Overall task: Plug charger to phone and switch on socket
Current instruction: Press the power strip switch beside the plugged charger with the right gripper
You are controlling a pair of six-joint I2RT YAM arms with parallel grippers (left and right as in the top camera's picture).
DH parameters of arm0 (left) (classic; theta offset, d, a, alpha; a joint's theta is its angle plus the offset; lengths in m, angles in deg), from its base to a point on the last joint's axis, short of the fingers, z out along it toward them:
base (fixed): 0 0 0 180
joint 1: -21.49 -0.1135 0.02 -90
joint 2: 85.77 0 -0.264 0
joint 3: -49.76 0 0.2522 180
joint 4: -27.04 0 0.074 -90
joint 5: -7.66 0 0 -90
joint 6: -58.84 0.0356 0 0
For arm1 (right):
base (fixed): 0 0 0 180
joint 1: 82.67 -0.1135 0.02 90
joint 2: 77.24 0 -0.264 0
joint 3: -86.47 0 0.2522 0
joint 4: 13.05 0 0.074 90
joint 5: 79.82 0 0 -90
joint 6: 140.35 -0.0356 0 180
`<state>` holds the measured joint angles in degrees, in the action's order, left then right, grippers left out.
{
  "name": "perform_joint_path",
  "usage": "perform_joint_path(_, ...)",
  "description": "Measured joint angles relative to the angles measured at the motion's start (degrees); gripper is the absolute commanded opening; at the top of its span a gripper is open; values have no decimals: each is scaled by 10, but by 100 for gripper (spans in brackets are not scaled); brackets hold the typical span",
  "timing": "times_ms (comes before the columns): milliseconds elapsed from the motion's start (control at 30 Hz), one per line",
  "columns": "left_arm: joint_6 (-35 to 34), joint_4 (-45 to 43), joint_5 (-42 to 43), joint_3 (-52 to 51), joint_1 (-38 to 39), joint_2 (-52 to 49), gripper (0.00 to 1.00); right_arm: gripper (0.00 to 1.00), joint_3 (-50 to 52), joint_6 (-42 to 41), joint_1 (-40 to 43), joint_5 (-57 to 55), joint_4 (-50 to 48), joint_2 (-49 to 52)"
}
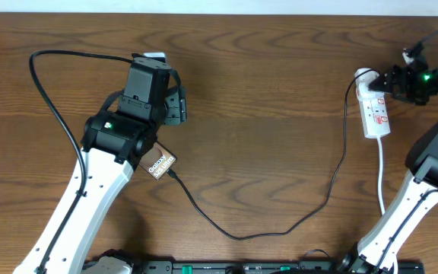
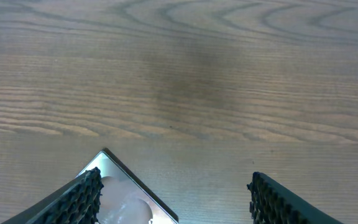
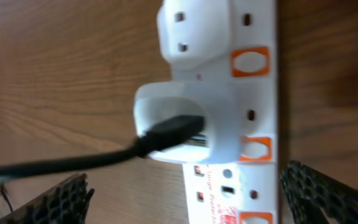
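The phone (image 1: pixel 160 163) lies flat on the table, mostly hidden under my left arm (image 1: pixel 144 91); its Galaxy lettering shows. The charger (image 1: pixel 238 234) runs from the phone's lower edge across the table and up to the socket (image 1: pixel 376 113). In the left wrist view my left gripper (image 2: pixel 176 180) is open above the wood, with a shiny phone corner (image 2: pixel 126 196) beside its left finger. My right gripper (image 3: pixel 185 177) stands open over the socket (image 3: pixel 253 93), where the black charger lead (image 3: pixel 169 129) sits in a white adapter (image 3: pixel 185 118). Orange switches (image 3: pixel 250 61) line the strip.
A thick black arm cable (image 1: pixel 48 91) loops over the table at the far left. The socket's white cord (image 1: pixel 381 175) trails toward the front edge beside my right arm (image 1: pixel 432 164).
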<state>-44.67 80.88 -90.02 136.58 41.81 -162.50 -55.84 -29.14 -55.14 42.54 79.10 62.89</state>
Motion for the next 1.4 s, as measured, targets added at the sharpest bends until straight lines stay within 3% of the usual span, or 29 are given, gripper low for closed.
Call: perform_joint_path(1400,-2,17,0,0,0,0,74,94,32,1,0,42,-15,23)
